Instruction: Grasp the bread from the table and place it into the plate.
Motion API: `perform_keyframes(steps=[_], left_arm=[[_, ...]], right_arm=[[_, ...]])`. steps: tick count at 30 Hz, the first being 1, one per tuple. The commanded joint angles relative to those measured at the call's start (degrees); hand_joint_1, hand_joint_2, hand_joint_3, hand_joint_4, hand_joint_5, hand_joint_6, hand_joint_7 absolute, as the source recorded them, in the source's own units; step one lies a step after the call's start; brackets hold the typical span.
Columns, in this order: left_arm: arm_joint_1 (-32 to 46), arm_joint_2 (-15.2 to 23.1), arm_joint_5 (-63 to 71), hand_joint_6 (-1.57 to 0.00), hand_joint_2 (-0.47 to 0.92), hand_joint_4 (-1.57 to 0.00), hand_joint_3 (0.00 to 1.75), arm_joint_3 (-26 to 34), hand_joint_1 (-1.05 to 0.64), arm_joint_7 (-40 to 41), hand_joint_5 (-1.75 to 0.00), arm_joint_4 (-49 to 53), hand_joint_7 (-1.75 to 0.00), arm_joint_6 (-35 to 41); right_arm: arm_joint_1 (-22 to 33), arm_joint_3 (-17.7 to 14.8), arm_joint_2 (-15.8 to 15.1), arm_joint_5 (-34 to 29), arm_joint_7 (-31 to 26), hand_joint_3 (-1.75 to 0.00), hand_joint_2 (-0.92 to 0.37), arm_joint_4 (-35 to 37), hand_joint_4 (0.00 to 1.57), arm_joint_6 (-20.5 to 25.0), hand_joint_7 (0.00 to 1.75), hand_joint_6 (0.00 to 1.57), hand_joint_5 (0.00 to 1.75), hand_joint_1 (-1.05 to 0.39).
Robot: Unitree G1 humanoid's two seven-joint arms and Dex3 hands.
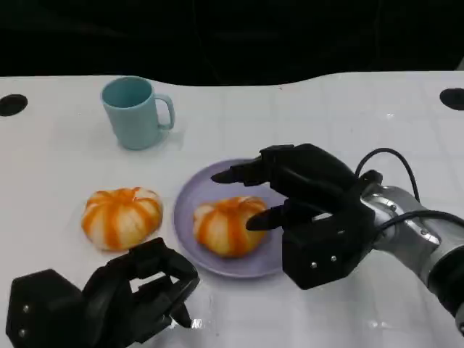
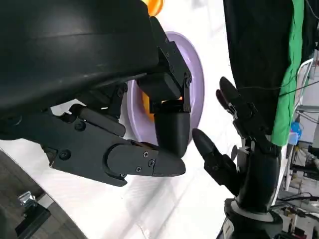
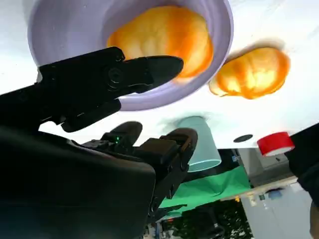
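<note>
Nearest the camera, the left hand (image 1: 123, 293) hovers above the white desk (image 1: 58, 152), fingers curled in and holding nothing; just beyond it lies one orange-striped bread (image 1: 121, 216) on the desk. Another bread (image 1: 226, 225) sits in the lilac plate (image 1: 190, 196); the right hand (image 1: 304, 206) hovers beside it, fingers apart, released; a blue mug (image 1: 135, 112) stands farther back.

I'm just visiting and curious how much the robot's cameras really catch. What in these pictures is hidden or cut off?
- Head view: the right hand covers the right part of the purple plate and the edge of the bread on the plate.
- Left wrist view: the left hand hides most of that plate and bread.
- Right wrist view: the right hand's fingers cover the blue mug partly.
</note>
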Motion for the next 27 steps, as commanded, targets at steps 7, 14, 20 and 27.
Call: perform_keyframes(steps=[7, 14, 20, 27], left_arm=[[0.1, 0.6, 0.4, -0.74, 0.92, -0.75, 0.28, 0.3, -0.51, 0.5, -1.75, -0.1, -1.38, -0.6], [0.1, 0.5, 0.1, -0.74, 0.92, -0.75, 0.29, 0.3, -0.5, 0.5, -1.75, -0.2, -1.39, -0.2], [0.1, 0.2, -0.2, -0.74, 0.92, -0.75, 0.28, 0.4, -0.5, 0.6, -1.75, -0.1, -1.4, 0.2], [-0.1, 0.4, 0.1, -0.72, 0.92, -0.74, 0.29, 0.3, -0.5, 0.4, -1.75, 0.0, -1.41, -0.2]], right_arm=[[4.2, -2.5, -3.4, 3.5, 6.1, -0.29, -0.92, -7.9, 0.21, 2.2, 0.0, 0.35, 0.27, -0.7], [9.5, -5.9, -6.3, 8.2, 10.3, -0.27, -0.92, -16.6, 0.25, 3.0, 0.01, 0.38, 0.31, -0.67], [15.5, -9.5, -9.5, 11.1, 12.1, -0.26, -0.92, -24.2, 0.33, 3.5, 0.04, 0.43, 0.36, -0.64], [23.1, -13.8, -12.2, 16.7, 16.0, -0.27, -0.92, -33.2, 0.5, 6.2, 0.08, 0.54, 0.46, -0.61]])
